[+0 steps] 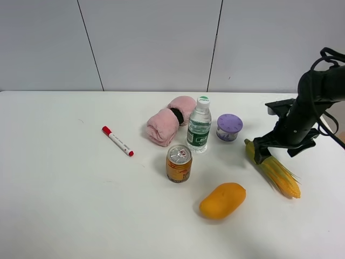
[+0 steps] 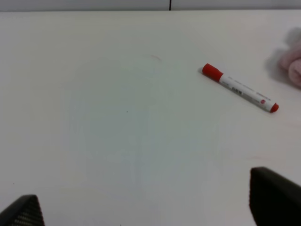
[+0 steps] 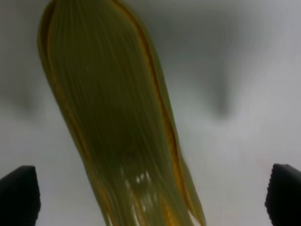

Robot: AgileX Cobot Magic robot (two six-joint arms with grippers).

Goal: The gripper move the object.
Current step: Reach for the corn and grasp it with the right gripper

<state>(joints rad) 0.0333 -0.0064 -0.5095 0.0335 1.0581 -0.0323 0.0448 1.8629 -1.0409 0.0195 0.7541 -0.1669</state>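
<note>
Corn [image 1: 274, 169] on the table [image 1: 81, 205], between the wide-apart fingers [image 3: 19, 194] of the right gripper [image 3: 151, 197], clear of both.

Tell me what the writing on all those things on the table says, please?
No text is legible enough to quote.
Water bottle: green label with pale print, too small to read.
Can: side print, too small to read.
Marker: dark print along the white barrel, blurred.
Purple-lidded jar, corn, mango, pink cloth roll: no writing visible.
</note>
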